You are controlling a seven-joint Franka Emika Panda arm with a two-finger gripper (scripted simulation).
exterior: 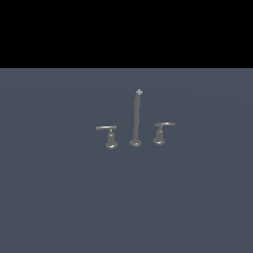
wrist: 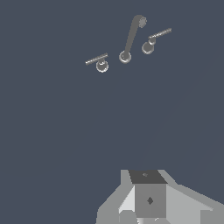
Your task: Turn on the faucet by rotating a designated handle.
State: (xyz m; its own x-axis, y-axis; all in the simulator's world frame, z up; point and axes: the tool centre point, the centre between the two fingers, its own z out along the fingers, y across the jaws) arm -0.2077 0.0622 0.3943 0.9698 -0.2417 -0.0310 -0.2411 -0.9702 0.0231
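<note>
Standing unmarked, faucet (exterior: 136, 121) far from gripper (wrist: 146, 214).

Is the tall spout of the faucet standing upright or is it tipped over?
Upright. In the exterior view the spout rises straight from its round base, taller than both lever handles beside it.

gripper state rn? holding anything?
Gripper: cannot be told, though its fingers show at the bottom of the wrist view. It is far from the faucet, so it is not touching the handle.
</note>
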